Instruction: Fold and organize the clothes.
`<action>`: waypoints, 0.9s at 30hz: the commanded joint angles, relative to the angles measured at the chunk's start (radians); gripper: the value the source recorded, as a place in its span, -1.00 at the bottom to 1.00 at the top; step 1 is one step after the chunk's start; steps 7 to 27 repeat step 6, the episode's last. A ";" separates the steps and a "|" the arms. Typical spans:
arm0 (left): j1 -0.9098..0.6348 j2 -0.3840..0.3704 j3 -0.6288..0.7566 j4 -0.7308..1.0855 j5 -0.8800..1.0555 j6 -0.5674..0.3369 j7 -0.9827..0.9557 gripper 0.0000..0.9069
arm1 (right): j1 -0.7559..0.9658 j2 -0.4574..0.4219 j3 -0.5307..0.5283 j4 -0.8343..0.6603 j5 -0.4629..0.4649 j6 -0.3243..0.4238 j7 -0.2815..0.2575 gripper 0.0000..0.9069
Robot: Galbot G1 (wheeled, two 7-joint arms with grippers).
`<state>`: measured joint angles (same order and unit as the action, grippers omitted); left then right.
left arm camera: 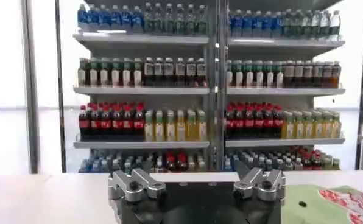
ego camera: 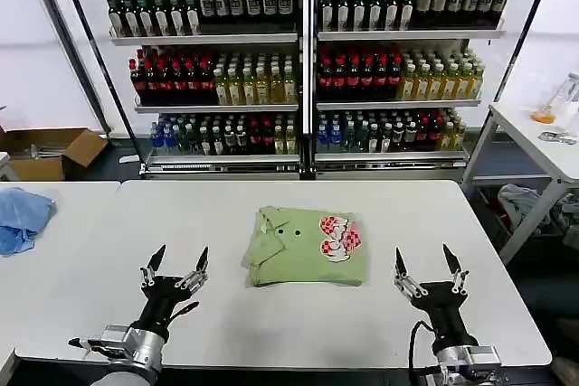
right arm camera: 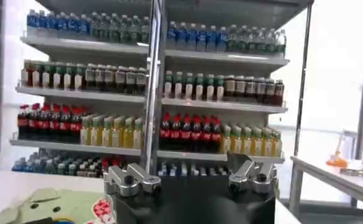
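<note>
The green collared shirt (ego camera: 306, 247) is seen folded into a compact rectangle mid-table; little seems left. Left gripper (ego camera: 177, 259) at eight o'clock and right gripper (ego camera: 425, 259) at four o'clock are held wide, empty.

Both arms are seen low in the head view, raised from the near edge of the frame with their wrists pointing forward and upward. The left end effector (ego camera: 178, 259) is held on the robot's left side, its two dark pointed fingers spread well apart with nothing between them. The right end effector (ego camera: 426, 261) is held on the right side at much the same height, its fingers likewise parted and empty.
</note>
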<state>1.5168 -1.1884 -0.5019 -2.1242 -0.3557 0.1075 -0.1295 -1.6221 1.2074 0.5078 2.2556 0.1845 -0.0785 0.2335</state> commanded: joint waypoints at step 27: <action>0.019 0.012 -0.027 -0.009 -0.008 0.001 0.012 1.00 | -0.050 0.010 0.030 0.022 -0.027 0.018 0.004 1.00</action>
